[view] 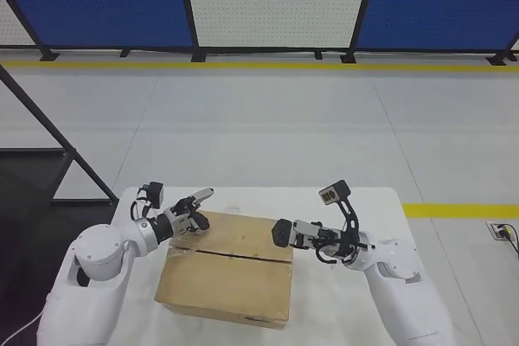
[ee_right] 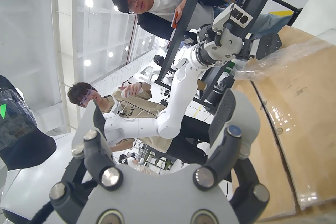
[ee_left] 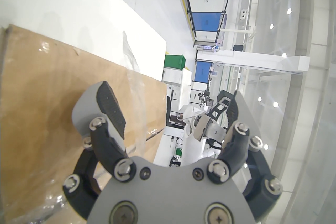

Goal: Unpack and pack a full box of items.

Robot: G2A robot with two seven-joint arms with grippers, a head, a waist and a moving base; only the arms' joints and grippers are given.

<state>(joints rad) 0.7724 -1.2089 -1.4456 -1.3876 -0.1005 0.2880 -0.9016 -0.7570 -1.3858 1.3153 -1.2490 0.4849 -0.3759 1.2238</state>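
The closed cardboard box (view: pixel 225 277) sits on the white table (view: pixel 381 203), its 2 top flaps shut. The left gripper (view: pixel 203 208) and right gripper (view: pixel 281 232) are at the far flap, both spread apart and holding nothing. Loose clear tape (ee_left: pixel 131 62) lifts there.

Overhead top view; close wrist views from opposite sides of the box (view: pixel 232 275)

White table (view: pixel 259 201); closed cardboard box (view: pixel 229 277) on it, apparently taped.
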